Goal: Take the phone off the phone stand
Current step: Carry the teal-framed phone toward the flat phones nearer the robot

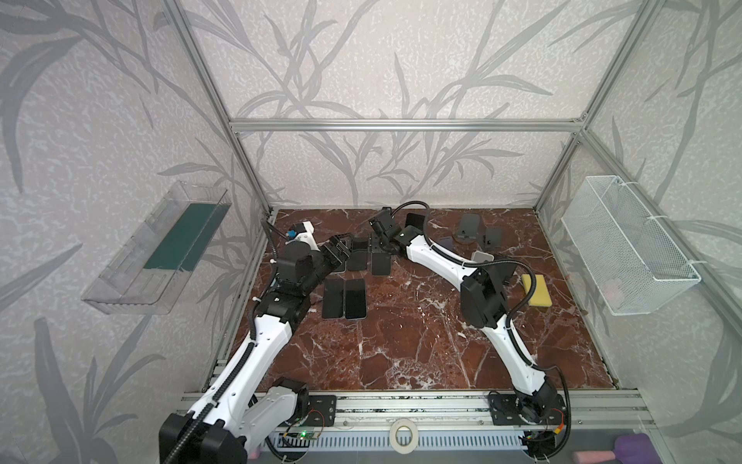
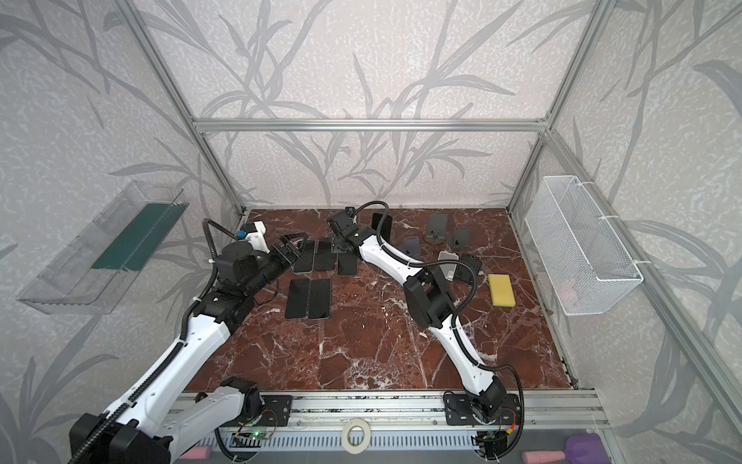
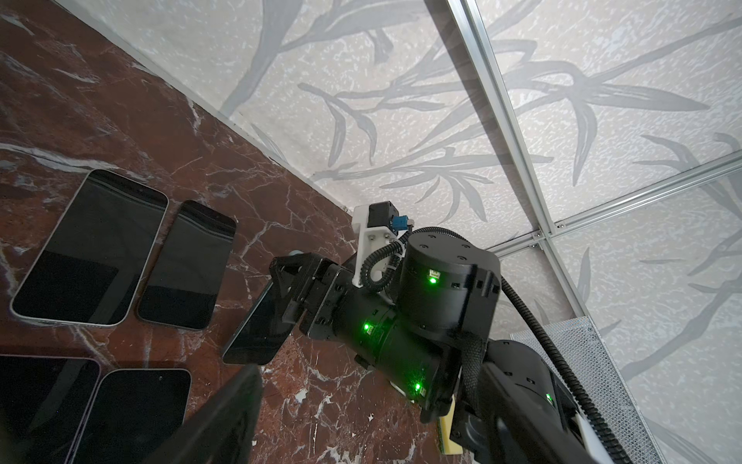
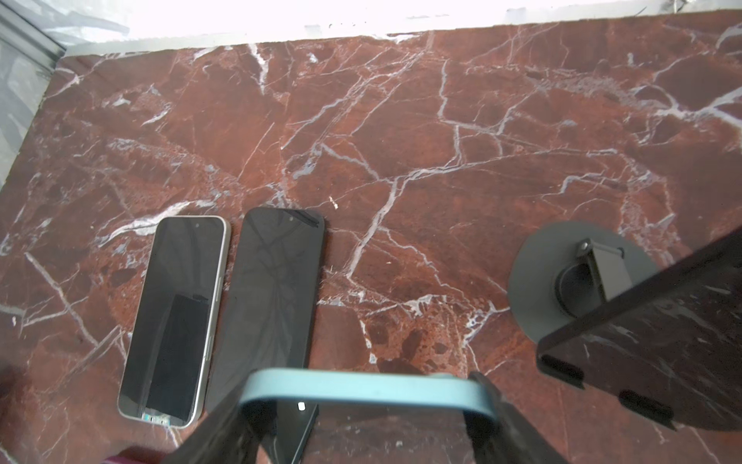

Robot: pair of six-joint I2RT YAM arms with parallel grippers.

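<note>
Plainly, the right gripper [image 1: 379, 246] has its jaws closed partway on the phone [image 4: 361, 389], pinching its blue-edged top end across the width, with the fingers [image 4: 217, 430] against both sides. The phone hangs tilted, screen dark, over the far-left part of the marble table [image 1: 421, 341]. It is clear of the phone stand [image 4: 538, 289], which sits just to its right with its plate bare. The phone's lower end seems to meet the table, though the left wrist view does not make that certain.

Just left of it a silver-edged phone [image 4: 176, 313] and a black phone [image 4: 273, 305] lie flat side by side. The left gripper [image 2: 291, 247] hangs near these, jaws nearly fully open with nothing between them. Nearer, a pair of phones [image 1: 333, 298] lies flat, edges touching. A yellow sponge [image 1: 536, 290] lies well apart on the right.
</note>
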